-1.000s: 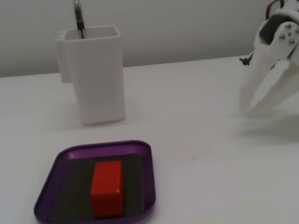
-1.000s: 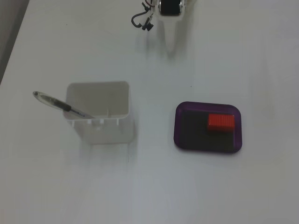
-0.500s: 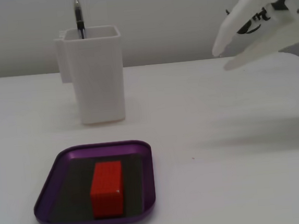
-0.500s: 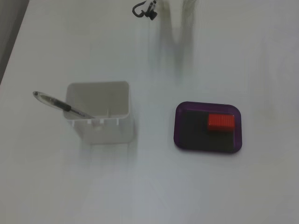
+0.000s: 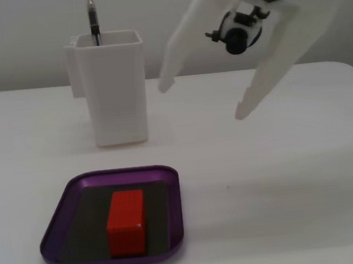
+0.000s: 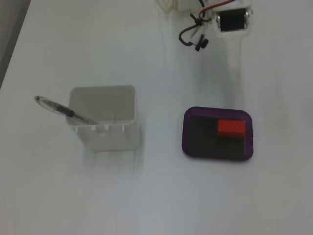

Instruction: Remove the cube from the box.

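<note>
Here, on the white counter (image 5: 305, 188), the end effector (image 5: 201, 99) hangs wide open and empty, far right of the purple box (image 5: 170, 197), so it should descend squarely astride the red cube (image 5: 125, 221) lying inside.

In both fixed views the cube (image 5: 125, 221) (image 6: 231, 128) lies inside the box (image 5: 55, 226) (image 6: 195, 149), which rests on the counter (image 5: 279, 178). In a fixed view a pen holder (image 5: 111, 88) containing 1 pen (image 5: 93, 19) stands behind the box; the pincer (image 5: 201, 99) hangs spread, above the counter, right of the holder.
</note>
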